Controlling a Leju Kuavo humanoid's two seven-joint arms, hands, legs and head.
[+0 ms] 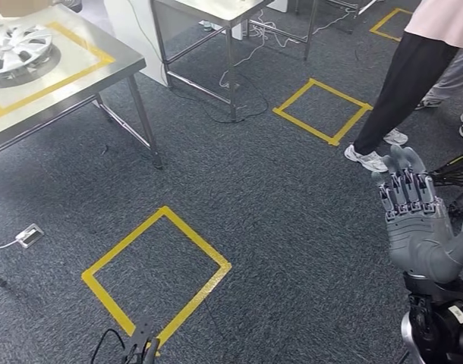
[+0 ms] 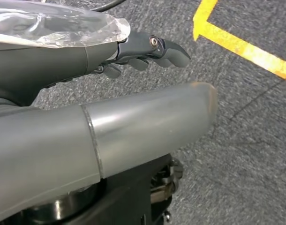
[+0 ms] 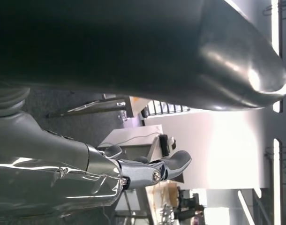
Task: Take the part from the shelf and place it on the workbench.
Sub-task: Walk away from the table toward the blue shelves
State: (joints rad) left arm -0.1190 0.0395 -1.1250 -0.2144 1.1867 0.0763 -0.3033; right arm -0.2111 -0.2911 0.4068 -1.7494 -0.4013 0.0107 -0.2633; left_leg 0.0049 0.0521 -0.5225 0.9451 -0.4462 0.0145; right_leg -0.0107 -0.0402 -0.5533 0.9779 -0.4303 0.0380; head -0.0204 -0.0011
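While both hands (image 1: 415, 220) (image 2: 141, 49) hang empty, fingers apart, grey carpet (image 1: 275, 212), yellow tape squares (image 1: 156, 271).

Floor: dark grey carpet (image 1: 286, 227).
Tape markings: yellow square outline (image 1: 156, 271) near the bottom; another (image 1: 322, 111) farther off by the person's feet.
Person: black trouser leg (image 1: 402, 87), white shoe (image 1: 365, 158).
Cables: white wires (image 1: 240, 57) trailing under a metal table frame (image 1: 229, 45).
Floor socket: white box (image 1: 29, 236) at left.

Three yellow tape squares (image 1: 158, 273), two metal tables (image 1: 63, 80), one hubcap (image 1: 17, 47).
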